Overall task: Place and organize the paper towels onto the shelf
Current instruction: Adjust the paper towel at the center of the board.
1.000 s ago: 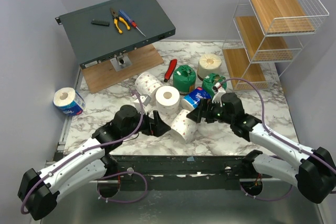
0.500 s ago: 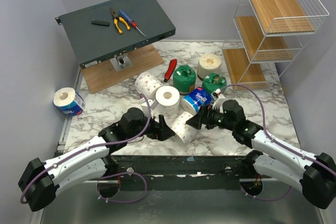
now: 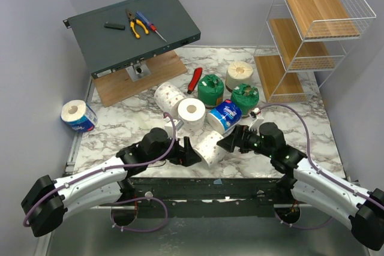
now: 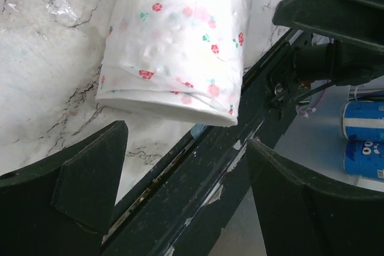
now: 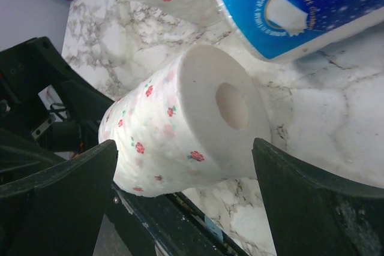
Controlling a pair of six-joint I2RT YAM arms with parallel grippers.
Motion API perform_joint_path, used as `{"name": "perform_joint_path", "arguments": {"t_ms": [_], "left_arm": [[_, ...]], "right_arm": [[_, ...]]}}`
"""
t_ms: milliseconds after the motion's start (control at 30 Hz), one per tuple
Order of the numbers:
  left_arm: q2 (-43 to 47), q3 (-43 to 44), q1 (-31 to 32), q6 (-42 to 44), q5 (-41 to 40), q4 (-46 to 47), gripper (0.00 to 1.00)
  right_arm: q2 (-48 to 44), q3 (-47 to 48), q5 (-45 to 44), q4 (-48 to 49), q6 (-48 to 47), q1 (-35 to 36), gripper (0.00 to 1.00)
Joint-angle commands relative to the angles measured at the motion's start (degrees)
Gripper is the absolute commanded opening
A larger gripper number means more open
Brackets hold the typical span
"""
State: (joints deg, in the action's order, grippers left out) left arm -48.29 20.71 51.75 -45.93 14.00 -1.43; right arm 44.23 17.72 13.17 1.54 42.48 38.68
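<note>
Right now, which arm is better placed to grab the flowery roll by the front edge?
Left. The left end effector, open, lines up with the roll's two long sides. The right end effector's fingers are set along the roll's length.

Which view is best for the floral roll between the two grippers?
Right wrist: the floral roll shows nearly whole, core hole included. Left wrist shows only its side and one rim; top external shows it small.

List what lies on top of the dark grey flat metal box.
The dark grey flat metal box carries yellow-handled pliers, a blue-handled screwdriver and a small black oblong. Only the patches under these tools are covered.
</note>
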Motion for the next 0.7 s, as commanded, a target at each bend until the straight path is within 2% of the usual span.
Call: {"name": "perform_joint_path", "arguments": {"t_ms": [0, 133, 267, 433, 667], "left_arm": [[-2.6, 1.9, 0.5, 0.0, 1.9, 4.6, 0.82], [-6.2, 3.3, 1.3, -0.2, 4.3, 7.1, 0.81], [-8.5, 4.5, 2.1, 0.6, 3.6, 6.7, 0.8], [-7.9, 5.1, 2.2, 0.1, -3.4, 4.1, 0.79], [-10.3, 8.4, 2.1, 1.8, -6.5, 2.7, 0.79]], "right_arm": [[-0.4, 1.1, -8.7, -3.5, 2.0, 0.4, 0.98], [4.1, 2.5, -7.8, -2.1, 1.0, 0.4, 0.98], [7.6, 2.7, -2.5, 3.0, 0.1, 0.4, 0.97], [6.8, 2.1, 0.0, 3.8, -0.5, 0.4, 0.97], [5.2, 0.5, 2.8, 3.4, -0.7, 0.4, 0.97]]}}
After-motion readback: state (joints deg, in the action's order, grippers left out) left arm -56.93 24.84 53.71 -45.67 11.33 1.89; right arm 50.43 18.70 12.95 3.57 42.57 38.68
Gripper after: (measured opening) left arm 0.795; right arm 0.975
